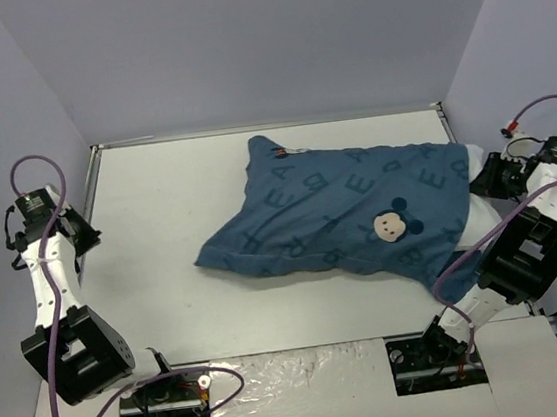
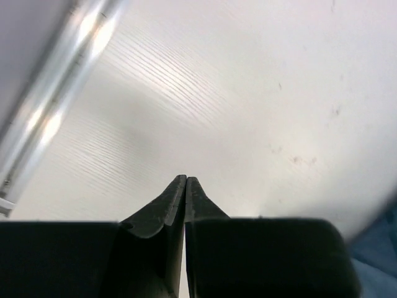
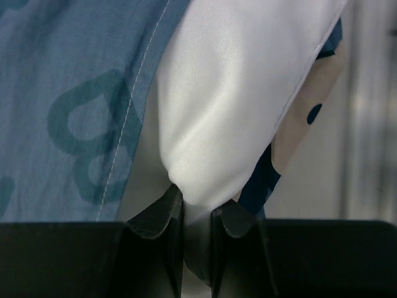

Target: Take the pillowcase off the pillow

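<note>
Firmly, right gripper (image 3: pixel 198 203) low on pillow (image 3: pixel 229 105).

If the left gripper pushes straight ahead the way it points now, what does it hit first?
Probably bare table, just ahead of the shut left gripper. The pillowcase lies off to its right. Depth is uncertain.

The pillowcase (image 1: pixel 339 207) is dusty blue with darker teal letters (image 1: pixel 358 185) (and one cream mouse face (image 1: pixel 390 224), navy ears); the pillow (image 3: pixel 236 105) at its right end is plain white, like the table (image 1: pixel 167 292).
</note>
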